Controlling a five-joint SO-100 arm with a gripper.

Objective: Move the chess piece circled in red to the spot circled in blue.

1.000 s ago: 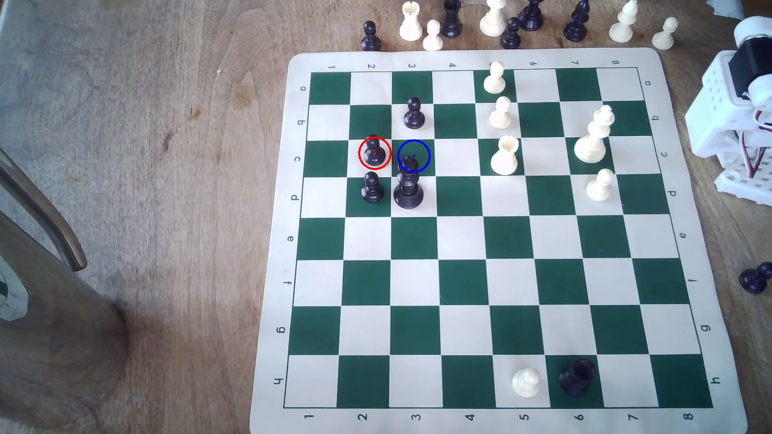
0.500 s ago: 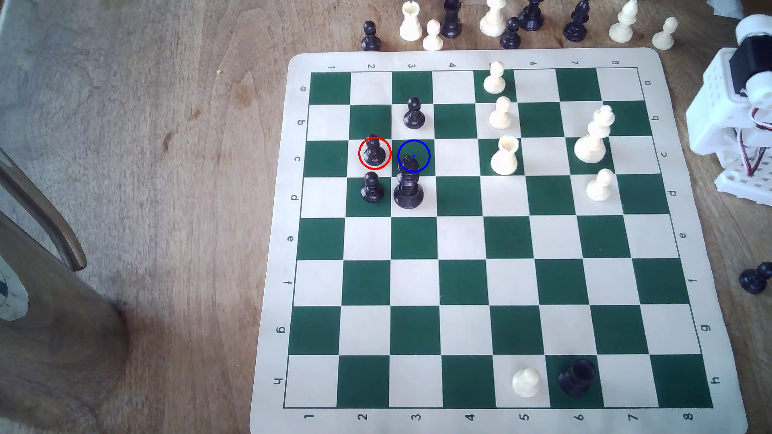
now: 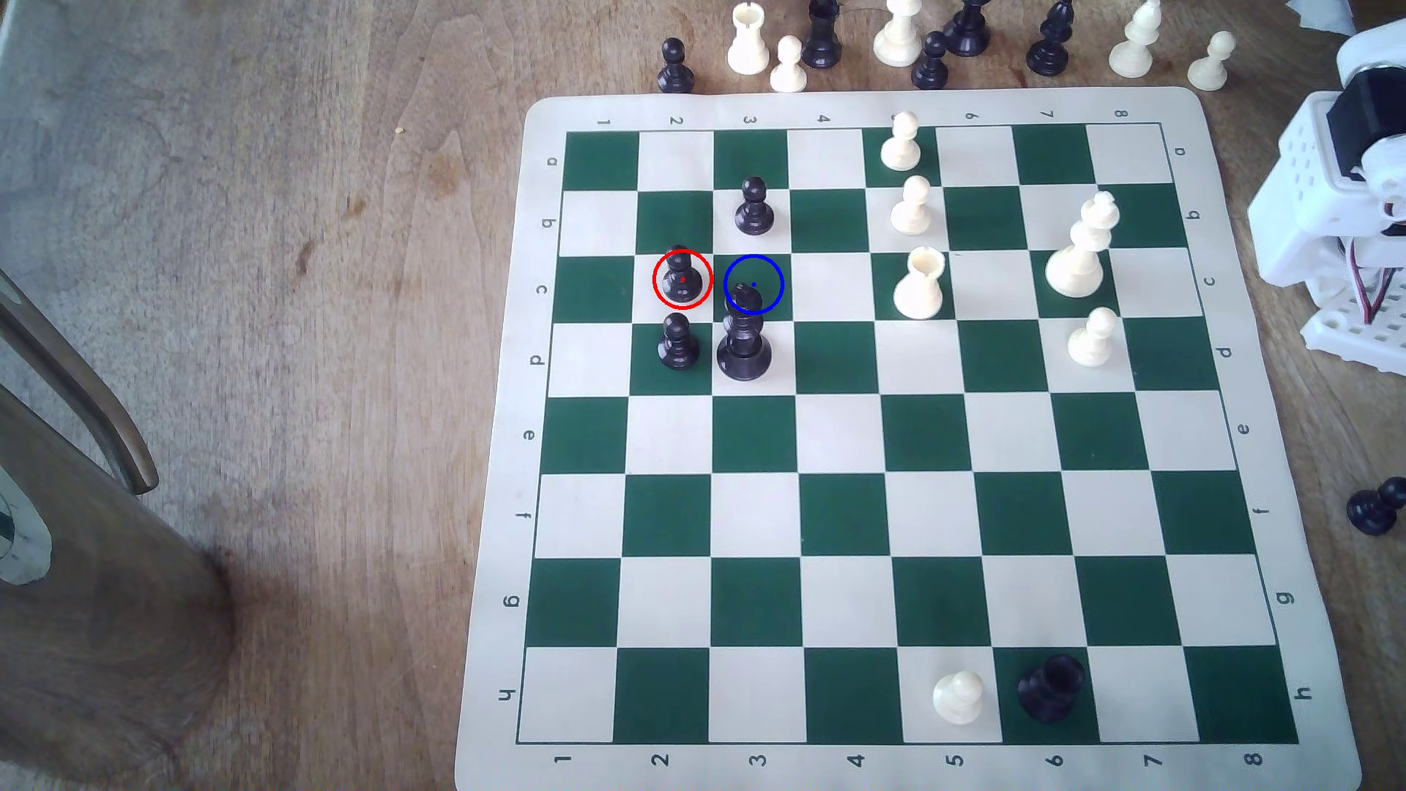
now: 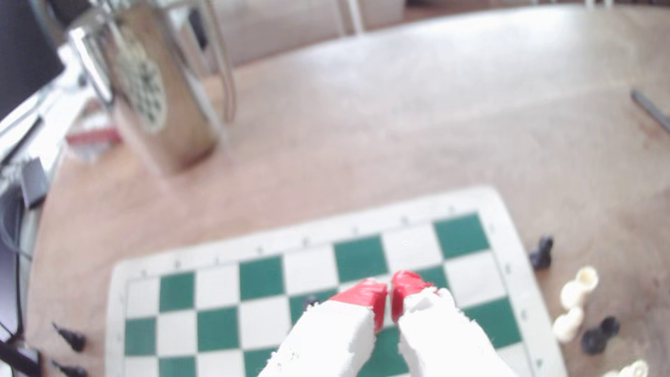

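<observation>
Board pieces unchanged over last second; only white arm body (image 3: 1328, 198) at exterior view's right edge shifted slightly; reach barely begun; red-tipped white hand (image 4: 389, 295) pressed closed, empty; small glossy black pawn (image 3: 682, 277) on red-ringed cream square, beside blue-ringed dark green square (image 3: 770, 268); tall black piece (image 3: 743, 342) crowds it.

Eleven black pieces (image 3: 753, 207); eleven white pieces (image 3: 911, 205).

Pawn (image 3: 682, 280) just left of ringed square (image 3: 768, 268), exterior view.
</observation>
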